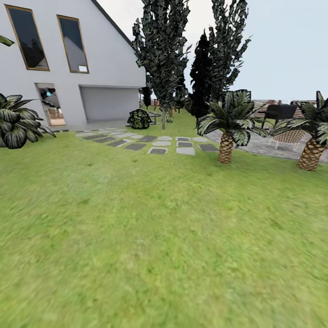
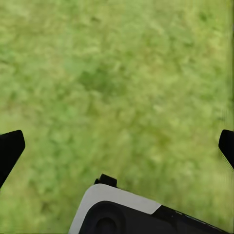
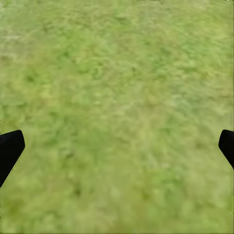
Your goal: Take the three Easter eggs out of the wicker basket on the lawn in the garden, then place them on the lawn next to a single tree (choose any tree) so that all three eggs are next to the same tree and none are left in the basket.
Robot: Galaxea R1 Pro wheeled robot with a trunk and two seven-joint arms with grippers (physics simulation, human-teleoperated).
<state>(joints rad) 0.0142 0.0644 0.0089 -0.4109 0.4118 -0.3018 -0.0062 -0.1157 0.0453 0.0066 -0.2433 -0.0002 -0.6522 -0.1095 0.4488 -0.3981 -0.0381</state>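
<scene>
The lawn (image 1: 150, 237) spreads wide across the head view, short green grass with lighter and darker patches. At its far end stands a tree (image 1: 162, 50) with a pale bare trunk and a dark jagged crown, and a second like it (image 1: 229, 36) to the right. The Easter eggs and the wicker basket are out of view. My left gripper (image 2: 117, 148) hangs open over bare grass, its black fingertips (image 2: 9, 151) far apart with nothing between them. My right gripper (image 3: 117, 148) is open too, above bare grass.
A white house (image 1: 68, 68) stands at the back left, with grey stepping stones (image 1: 157, 143) before it. Two small palms (image 1: 226, 132) (image 1: 313, 146) edge a grey paved area (image 1: 259, 146) with chairs at the right. A leafy bush (image 1: 16, 120) sits far left, and a dark thin tree (image 1: 201, 77) is behind.
</scene>
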